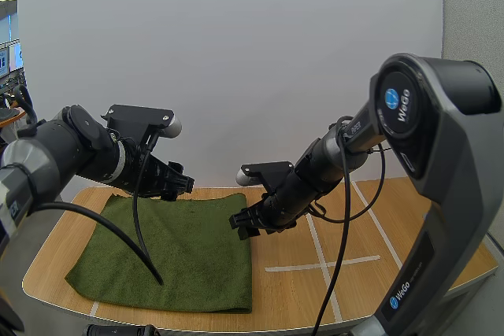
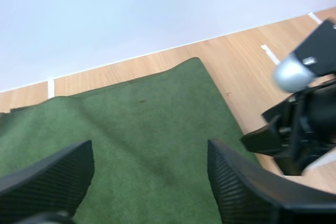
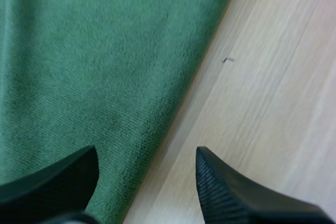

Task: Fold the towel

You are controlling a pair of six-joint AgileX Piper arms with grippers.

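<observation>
Left end effector (image 2: 149, 166) and right end effector (image 3: 147, 156) — wide open, empty — hang over the fuzzy green towel (image 1: 189, 249).

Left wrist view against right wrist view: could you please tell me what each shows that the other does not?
Left wrist view adds the towel's far corner, tape lines and the right hand by its edge. Right wrist view adds a dark speck on the table. Both share green towel, wooden table and that arm's own open hand.

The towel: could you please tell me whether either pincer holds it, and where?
Nothing is held; the left pincer and the right pincer both stand open over the towel.
</observation>
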